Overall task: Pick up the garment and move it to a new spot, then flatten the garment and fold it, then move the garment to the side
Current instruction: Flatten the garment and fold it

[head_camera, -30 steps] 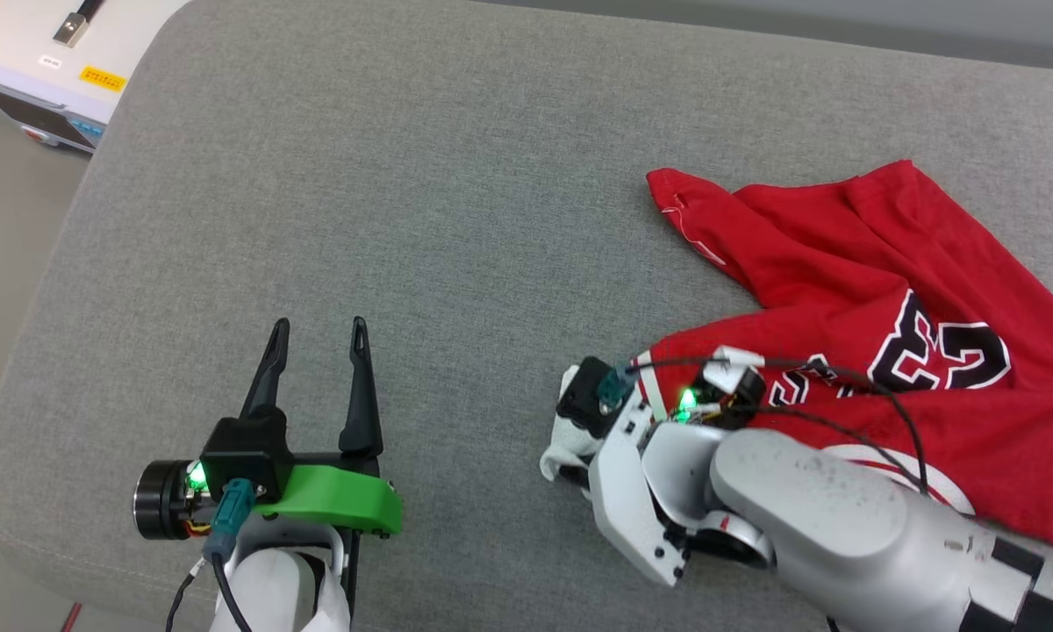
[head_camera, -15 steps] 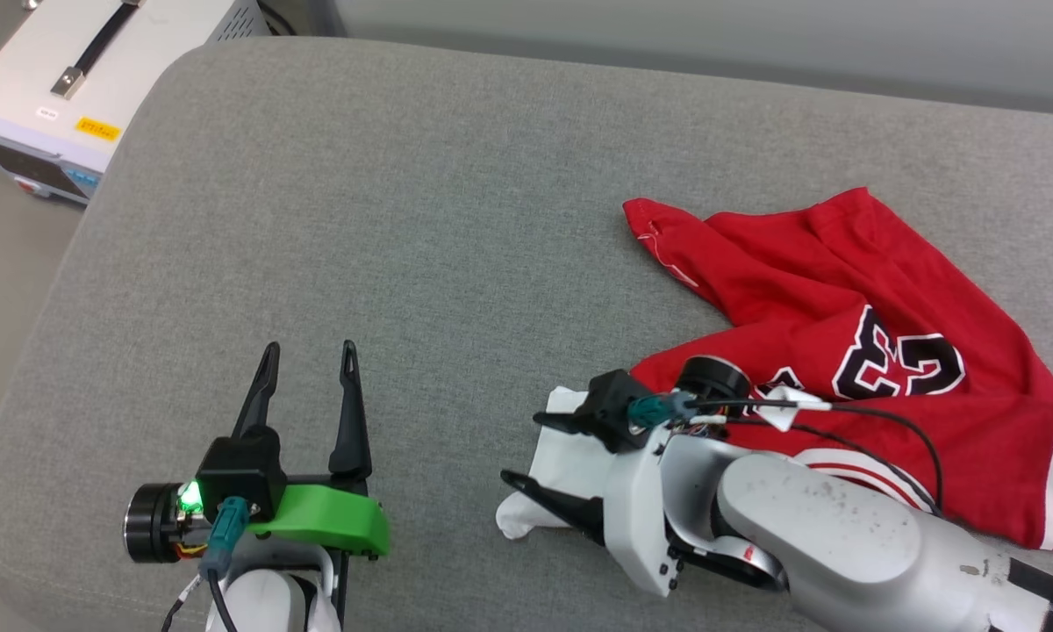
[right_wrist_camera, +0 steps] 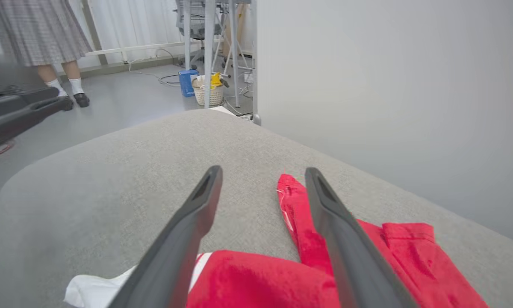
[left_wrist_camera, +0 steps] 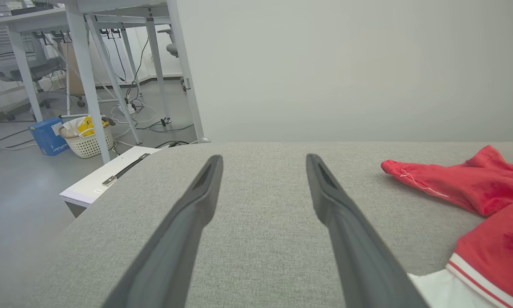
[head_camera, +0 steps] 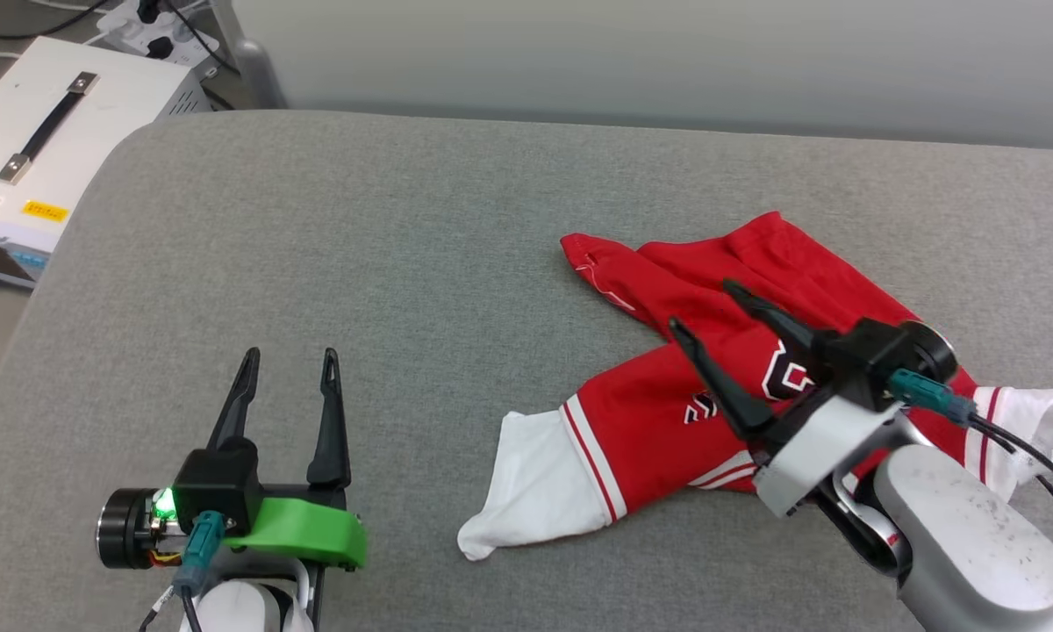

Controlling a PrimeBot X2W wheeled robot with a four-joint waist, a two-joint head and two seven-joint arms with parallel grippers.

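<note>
The garment [head_camera: 658, 412], a red T-shirt with white sleeves and striped trim, lies crumpled on the right half of the grey cushion [head_camera: 404, 263]. One white sleeve [head_camera: 535, 491] stretches out toward the front left. Black lettering is partly hidden behind my right gripper [head_camera: 702, 303], which hovers open above the shirt with nothing between its fingers. In the right wrist view the red cloth [right_wrist_camera: 256, 278] lies below the spread fingers [right_wrist_camera: 188, 222]. My left gripper [head_camera: 290, 355] stands open over bare cushion at the lower left, well apart from the shirt [left_wrist_camera: 474, 188].
A white box with a black handle [head_camera: 44, 167] stands on the floor beyond the cushion's left edge. A pale wall runs behind the cushion. On the floor to the left are desk legs and a basket [left_wrist_camera: 87, 139]. A person's legs [right_wrist_camera: 66, 83] stand far off.
My right gripper has opened, let go of the white sleeve, and lifted back over the shirt. The sleeve now lies flat. The head camera has tilted up. The left gripper has risen a little, still open.
</note>
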